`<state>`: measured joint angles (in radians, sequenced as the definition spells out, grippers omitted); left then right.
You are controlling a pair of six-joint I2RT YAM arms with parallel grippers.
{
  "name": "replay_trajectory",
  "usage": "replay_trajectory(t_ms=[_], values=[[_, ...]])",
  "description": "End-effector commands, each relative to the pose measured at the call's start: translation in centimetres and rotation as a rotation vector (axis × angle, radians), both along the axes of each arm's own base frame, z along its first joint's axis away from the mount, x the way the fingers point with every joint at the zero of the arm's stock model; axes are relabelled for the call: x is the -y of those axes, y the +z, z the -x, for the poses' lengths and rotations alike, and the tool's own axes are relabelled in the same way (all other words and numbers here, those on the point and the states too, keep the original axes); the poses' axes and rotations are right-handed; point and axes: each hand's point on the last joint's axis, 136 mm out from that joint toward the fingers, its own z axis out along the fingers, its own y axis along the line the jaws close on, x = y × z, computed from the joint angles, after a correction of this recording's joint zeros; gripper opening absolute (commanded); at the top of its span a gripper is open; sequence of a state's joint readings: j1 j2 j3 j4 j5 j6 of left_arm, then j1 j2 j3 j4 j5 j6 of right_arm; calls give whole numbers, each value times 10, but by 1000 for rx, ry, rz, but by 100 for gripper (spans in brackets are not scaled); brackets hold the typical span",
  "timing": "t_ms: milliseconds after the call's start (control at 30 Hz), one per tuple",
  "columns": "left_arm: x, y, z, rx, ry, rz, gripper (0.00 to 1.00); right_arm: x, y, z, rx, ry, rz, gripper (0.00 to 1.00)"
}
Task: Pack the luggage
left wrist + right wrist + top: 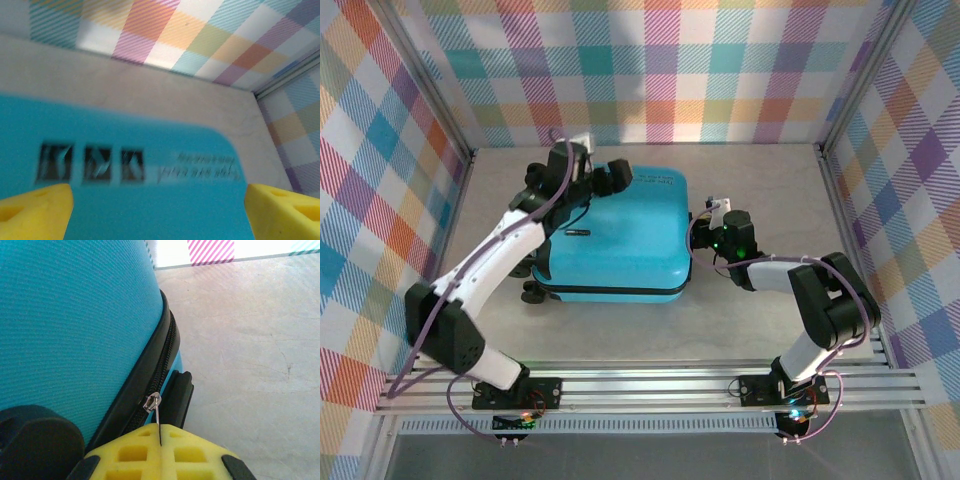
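Observation:
The turquoise luggage (pixel 620 240) lies flat and closed in the middle of the table, wheels to the left. My left gripper (pixel 610 180) hovers over its far top edge with yellow fingers (pixel 35 210) spread wide above the shell (pixel 150 200) and its dark labels (pixel 90 162); nothing sits between them. At the case's right side my right gripper (pixel 705 215) is shut on the thin metal zipper pull (pixel 158 420), just below the silver slider (pixel 152 402) on the black zipper band (pixel 160 360). A black wheel (pixel 37 440) shows at lower left.
Checked fabric walls (pixel 660 60) enclose the light table (pixel 760 330) on three sides. Bare tabletop (pixel 250 350) lies to the right of the case. An aluminium rail (pixel 650 385) carrying both arm bases runs along the near edge.

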<state>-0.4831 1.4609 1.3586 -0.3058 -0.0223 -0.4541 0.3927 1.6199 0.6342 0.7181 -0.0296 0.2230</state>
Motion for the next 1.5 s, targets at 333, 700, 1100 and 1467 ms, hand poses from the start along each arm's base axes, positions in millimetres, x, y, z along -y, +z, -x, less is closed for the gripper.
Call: replay_trajectory(t_ms=[333,700,1100,1467], values=[[-81,-2,144,-55,190,93,85,-2,40,-3,125,6,3,0],[-122,-52,176,-177,379,79,93,1,43,8,121,15,17,0],[-140,-67,168,-195,494,-30,100,2,45,25,125,27,10,0],[-149,-44,94,-125,499,-89,100,-12,43,67,123,89,-4,0]])
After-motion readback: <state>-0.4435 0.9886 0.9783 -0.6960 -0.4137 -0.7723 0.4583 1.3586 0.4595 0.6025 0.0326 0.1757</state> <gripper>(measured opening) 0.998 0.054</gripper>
